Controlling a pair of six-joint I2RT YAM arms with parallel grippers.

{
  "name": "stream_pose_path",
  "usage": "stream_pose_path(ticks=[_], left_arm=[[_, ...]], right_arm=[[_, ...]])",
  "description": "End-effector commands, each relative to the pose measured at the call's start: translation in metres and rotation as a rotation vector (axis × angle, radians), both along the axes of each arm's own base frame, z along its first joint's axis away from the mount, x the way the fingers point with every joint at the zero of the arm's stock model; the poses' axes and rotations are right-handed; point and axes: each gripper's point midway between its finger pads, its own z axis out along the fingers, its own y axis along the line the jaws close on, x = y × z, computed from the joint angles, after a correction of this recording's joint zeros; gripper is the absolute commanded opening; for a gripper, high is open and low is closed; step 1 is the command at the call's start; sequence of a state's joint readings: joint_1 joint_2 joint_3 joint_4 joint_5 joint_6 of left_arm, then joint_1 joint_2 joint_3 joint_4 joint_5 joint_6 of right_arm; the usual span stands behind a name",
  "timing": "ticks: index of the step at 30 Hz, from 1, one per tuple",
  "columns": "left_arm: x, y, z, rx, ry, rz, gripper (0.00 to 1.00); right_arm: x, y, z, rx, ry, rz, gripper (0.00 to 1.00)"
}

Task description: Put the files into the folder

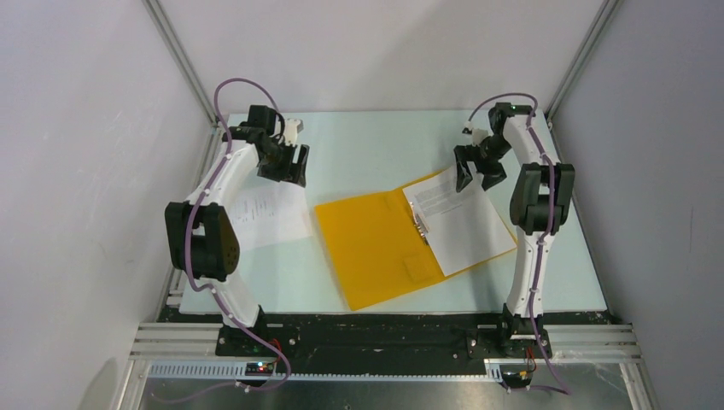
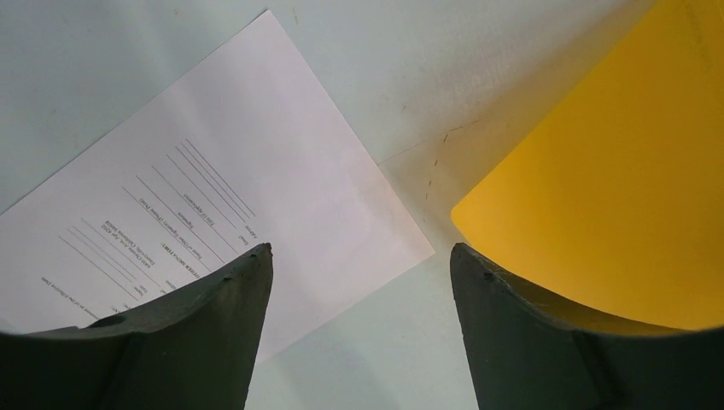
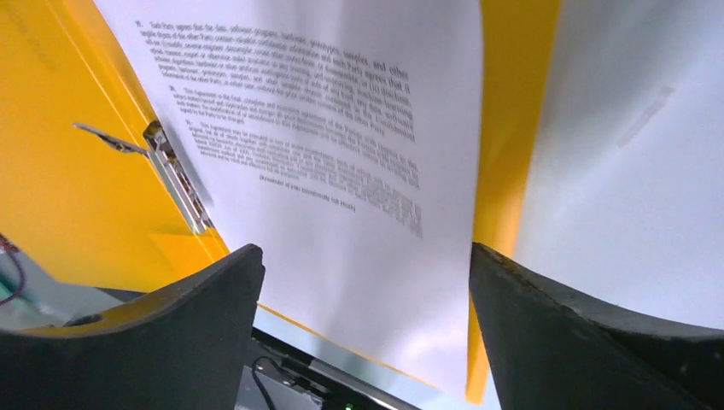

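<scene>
Folder (image 1: 376, 243) is lying open on the counter (image 1: 367, 154), w/ one sheet (image 1: 461, 224) resting on its right half, just beside the metal clip (image 1: 421, 224). We're holding our right claw (image 1: 478, 181) wide apart over that sheet's far edge, gripping nothing. Our left claw (image 1: 286, 175) is hanging apart too, by a 2nd sheet (image 1: 271, 213) lying left of the folder.
</scene>
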State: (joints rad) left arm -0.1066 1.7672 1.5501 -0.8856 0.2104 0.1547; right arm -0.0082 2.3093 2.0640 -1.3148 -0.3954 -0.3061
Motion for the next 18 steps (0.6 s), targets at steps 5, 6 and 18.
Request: stream_pose_path(ticks=[5, 6, 18], left_arm=[[-0.012, 0.029, 0.024, 0.102, -0.077, 0.196, 0.86], [-0.017, 0.029, 0.023, 0.092, -0.069, 0.230, 0.87], [-0.071, 0.100, 0.039, 0.152, -0.146, 0.691, 0.99]], right_arm=[[0.009, -0.027, 0.062, -0.151, -0.176, -0.050, 0.99], [0.013, -0.030, 0.070, -0.160, -0.204, -0.054, 0.99], [0.039, 0.120, 0.166, 0.199, -0.537, 0.194, 0.99]])
